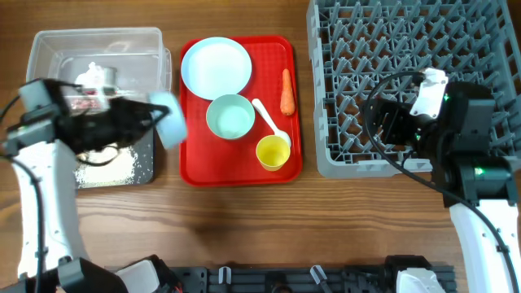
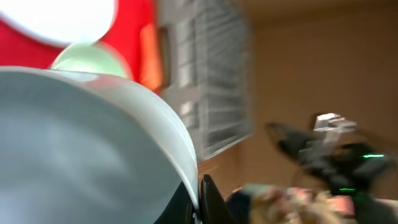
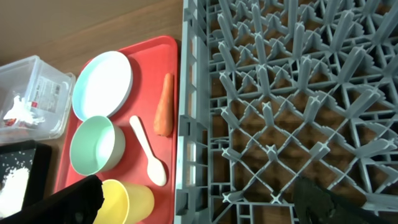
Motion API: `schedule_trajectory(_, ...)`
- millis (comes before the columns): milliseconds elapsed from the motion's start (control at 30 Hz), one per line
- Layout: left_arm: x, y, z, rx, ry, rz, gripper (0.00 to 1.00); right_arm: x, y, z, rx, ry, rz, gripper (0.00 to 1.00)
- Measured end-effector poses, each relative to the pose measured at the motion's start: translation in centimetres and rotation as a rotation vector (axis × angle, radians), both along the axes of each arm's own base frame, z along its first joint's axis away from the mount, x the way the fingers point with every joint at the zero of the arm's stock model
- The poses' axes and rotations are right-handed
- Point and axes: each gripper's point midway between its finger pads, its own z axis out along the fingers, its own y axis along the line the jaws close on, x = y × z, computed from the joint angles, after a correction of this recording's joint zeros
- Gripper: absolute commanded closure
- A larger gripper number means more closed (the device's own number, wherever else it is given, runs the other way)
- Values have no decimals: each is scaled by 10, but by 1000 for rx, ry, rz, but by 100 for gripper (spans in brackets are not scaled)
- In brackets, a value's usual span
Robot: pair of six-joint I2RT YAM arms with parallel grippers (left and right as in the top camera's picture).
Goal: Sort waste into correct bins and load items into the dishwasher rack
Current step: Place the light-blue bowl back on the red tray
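- Currently your left claw (image 1: 155,114) is clamped on the rim of the held bowl (image 1: 169,120). The forearm reaches in crosswise from the left, and the bowl is tipped on its side.
- That bowl hangs just past the claw's tip, between the black tray (image 1: 145,159) and the red tray (image 1: 195,167).
- The rice grains (image 1: 106,171) lie on the black tray beside that claw. The clear tub (image 1: 49,49) with the tissue (image 1: 96,73) is beyond it.
- Your right claw (image 3: 199,186) has its jaws spread wide with nothing between them. The arm is bent over the near corner of the dishwasher rack (image 1: 350,163).
- Left of the right claw, on the red tray, are the plate (image 1: 216,67), second bowl (image 1: 230,116), spoon (image 1: 269,122), yellow cup (image 1: 273,152) and carrot (image 1: 286,91).
- The left wrist view shows the pinch: fingers (image 2: 208,199) either side of the bowl wall, all blurred.
- Only the right wrist view shows the open fingers above the rack's pegs. In the overhead they are a dark mass.
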Motion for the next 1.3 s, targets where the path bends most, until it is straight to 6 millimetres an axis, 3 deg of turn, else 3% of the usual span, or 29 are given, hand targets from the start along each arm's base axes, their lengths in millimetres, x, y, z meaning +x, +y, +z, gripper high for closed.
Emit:
schedule_trajectory(300, -22, -67, -62, 450, 161, -162, 96, 1, 0, -4, 0, 14, 0, 0)
schedule_trajectory(533, -31, -82, -91, 835, 191, -92, 96, 1, 0, -4, 0, 15, 0, 0)
schedule_trajectory(600, -28, -85, -95, 865, 187, -65, 96, 1, 0, -4, 0, 14, 0, 0)
schedule_trajectory(800, -20, -95, -138, 983, 220, -49, 96, 1, 0, -5, 0, 17, 0, 0)
schedule_trajectory(1000, -22, -92, -173, 1041, 304, -67, 96, 0, 0, -6, 0, 23, 0, 0)
schedule_trajectory(1067, -23, -91, -178, 1050, 321, -71, 91, -1, 0, -7, 0, 31, 0, 0)
schedule_trajectory(1200, -24, -91, -185, 1059, 339, -74, 63, -2, 0, -7, 0, 34, 0, 0)
schedule_trajectory(1300, -22, -91, -185, 1054, 339, -63, 57, -2, 0, -8, 0, 35, 0, 0)
